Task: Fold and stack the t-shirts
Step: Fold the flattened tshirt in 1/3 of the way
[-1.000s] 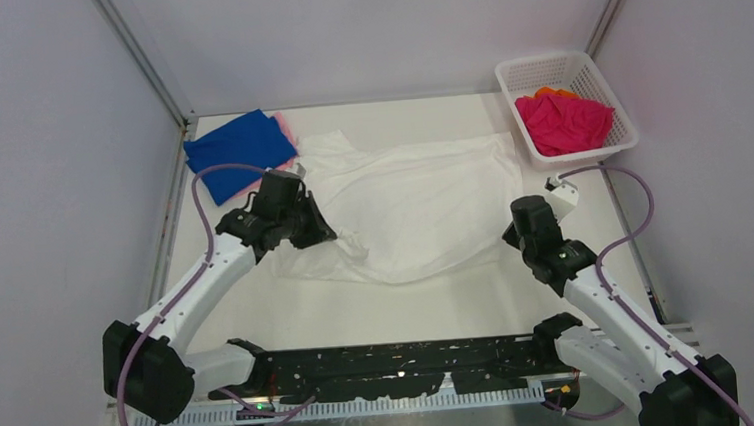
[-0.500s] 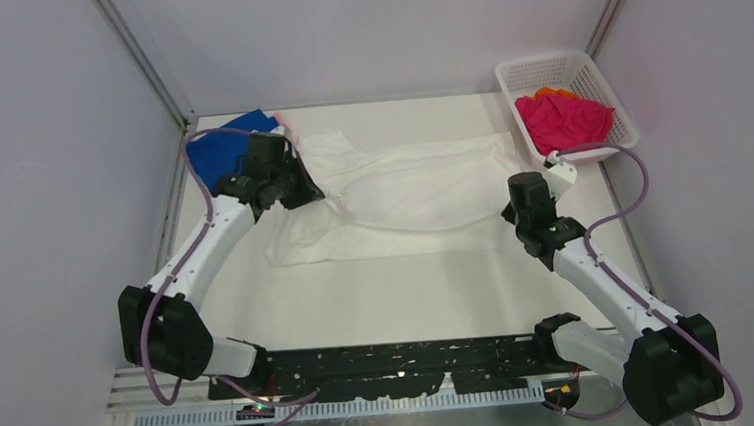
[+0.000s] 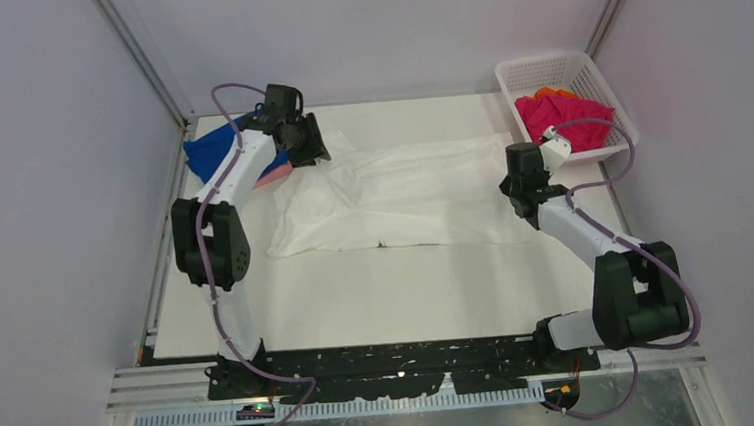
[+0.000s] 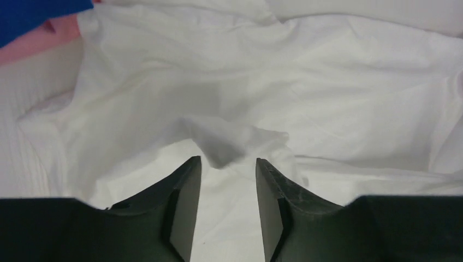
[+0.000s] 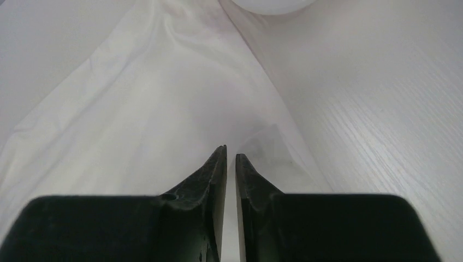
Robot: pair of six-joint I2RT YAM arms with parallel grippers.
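Now the white t-shirt point(image 3: 402, 196) lay spread in a wide, folded band across the far half of the bench point(image 3: 409, 291), its near edge fairly straight and its left end rumpled. The left jaws stood open at that rumpled far-left end. In the left wrist view a small tuft of white cloth rose just beyond their tips, with nothing pinched between them. The right jaws were at the shirt's right end, closed to a thin slit. In the right wrist view the cloth lay flat below their tips, with nothing held between them.

Beside the left arm, in the far-left corner of the bench, lay the royal blue t-shirt point(image 3: 210, 149). The pale pink t-shirt point(image 3: 272, 173) peeked out from under it, just beside the white one. In the far-right corner stood a white mesh basket point(image 3: 543, 66) holding the bunched magenta t-shirt point(image 3: 557, 115), with a bit of the orange t-shirt point(image 3: 551, 91) showing behind it.
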